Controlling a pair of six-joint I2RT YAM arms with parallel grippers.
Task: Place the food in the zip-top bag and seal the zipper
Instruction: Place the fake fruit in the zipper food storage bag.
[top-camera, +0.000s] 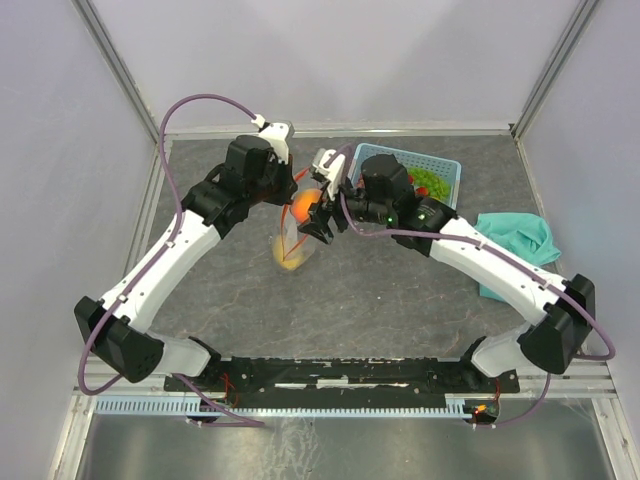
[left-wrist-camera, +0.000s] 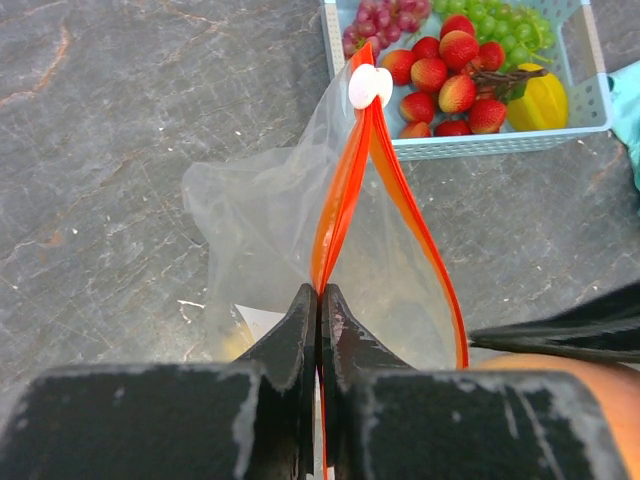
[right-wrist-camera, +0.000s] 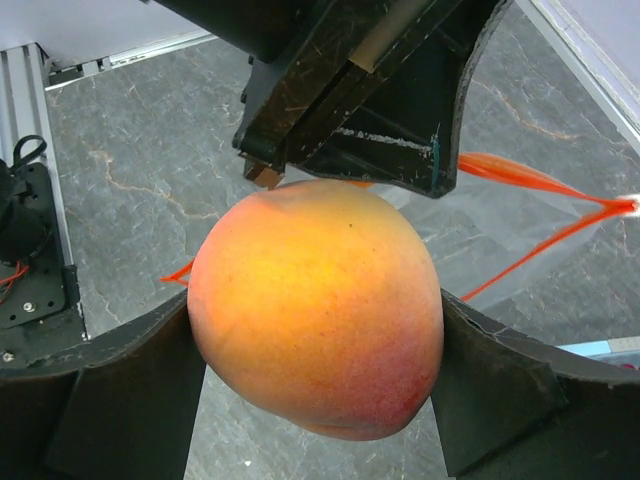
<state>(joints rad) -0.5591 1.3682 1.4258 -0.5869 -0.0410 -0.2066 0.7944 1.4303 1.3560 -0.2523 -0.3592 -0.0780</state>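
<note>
The left claw (left-wrist-camera: 320, 292), pressed tight together, pinches the red-orange zipper (left-wrist-camera: 345, 190) at the bottom centre of the left wrist view. It holds the mouth of the clear zip-top bag (left-wrist-camera: 250, 200) above the grey, stone-patterned table (left-wrist-camera: 120, 150). From the pinch, the zipper's two strips spread into a narrow opening on the right and meet again at the white slider (left-wrist-camera: 370, 87) near the top centre.

The right claw (right-wrist-camera: 318, 345), spread wide, grips an orange-pink peach (right-wrist-camera: 310, 280) between its two fingers, and the fruit fills the middle of the right wrist view. The zipper's strips show just behind it toward the right edge. In the overhead view the peach sits at frame centre between the two claws, at the upper end of the bag. A yellow piece (top-camera: 288, 262) shows through the bag's lower end.

At the upper right of the left wrist view, a light-blue basket (left-wrist-camera: 500, 145) holds red strawberries (left-wrist-camera: 430, 75), purple grapes (left-wrist-camera: 385, 18), green grapes (left-wrist-camera: 505, 25) and a yellow pepper (left-wrist-camera: 540, 100). A teal cloth (top-camera: 515, 240) lies at the overhead view's right side.
</note>
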